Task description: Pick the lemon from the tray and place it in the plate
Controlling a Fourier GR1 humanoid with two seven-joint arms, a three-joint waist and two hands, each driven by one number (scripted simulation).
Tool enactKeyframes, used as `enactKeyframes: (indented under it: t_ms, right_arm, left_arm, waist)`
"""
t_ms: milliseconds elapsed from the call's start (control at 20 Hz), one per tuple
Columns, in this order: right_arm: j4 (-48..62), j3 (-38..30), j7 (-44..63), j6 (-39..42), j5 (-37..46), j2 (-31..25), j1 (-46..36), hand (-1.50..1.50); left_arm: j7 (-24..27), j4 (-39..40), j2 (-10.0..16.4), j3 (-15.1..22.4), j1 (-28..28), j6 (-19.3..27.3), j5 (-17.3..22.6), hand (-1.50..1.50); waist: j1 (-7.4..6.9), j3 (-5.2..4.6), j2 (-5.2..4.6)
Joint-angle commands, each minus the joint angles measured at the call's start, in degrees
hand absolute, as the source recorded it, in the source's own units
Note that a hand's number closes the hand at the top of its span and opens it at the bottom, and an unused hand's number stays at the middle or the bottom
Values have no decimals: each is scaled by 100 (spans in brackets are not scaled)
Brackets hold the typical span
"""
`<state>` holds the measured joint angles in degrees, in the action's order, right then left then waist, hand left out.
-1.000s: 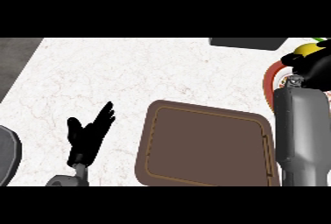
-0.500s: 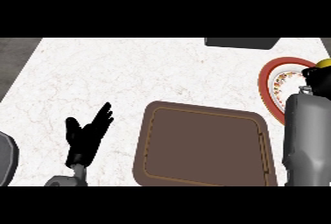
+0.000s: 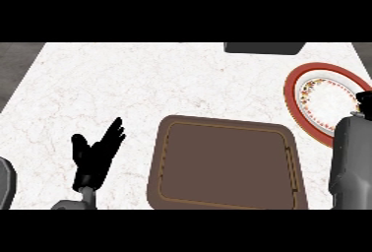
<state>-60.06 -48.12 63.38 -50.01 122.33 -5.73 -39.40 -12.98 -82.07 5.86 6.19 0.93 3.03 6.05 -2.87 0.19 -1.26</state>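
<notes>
Left hand (image 3: 98,153) rests open, empty, beside tray (image 3: 156,172). Right hand (image 3: 363,102) by plate (image 3: 291,96), likely for placing; grip cannot tell. Lemon unseen.

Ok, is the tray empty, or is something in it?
Empty. The brown tray shows a bare floor from rim to rim in the head view, and nothing lies on it.

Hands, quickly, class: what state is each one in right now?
Left hand: open, holding nothing, resting at the lower left.
Right hand: cannot be told; mostly past the right edge, by the plate.
</notes>
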Motion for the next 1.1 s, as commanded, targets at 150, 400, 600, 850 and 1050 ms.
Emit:
enactKeyframes:
  t_ms: [150,400,600,850,1050]
  right_arm:
    - [1180,-1119,587,-159,-1075,-284,-132,-150]
    - [2575,-1221,-335,-964,-2423,-678,-235,-150]
    - [2952,-1007,-1552,-1749,-3482,-1039,-385,-150]
    - [2543,-750,-2267,-2872,-4000,-858,-348,-150]
    - [2314,-533,-2630,-3265,-4769,-861,-203,-150]
  left_arm:
    - [-1,-26,-45,17,-55,42,-26,0]
    - [-96,-44,130,-123,-83,-180,148,0]
    - [38,219,20,-161,153,-69,73,0]
    - [5,71,-77,7,-85,28,-49,0]
    - [155,118,141,-128,-308,-221,62,0]
  waist:
    - [77,8,24]
    - [62,10,35]
    - [109,18,35]
    - [107,17,69]
    - [164,6,93]
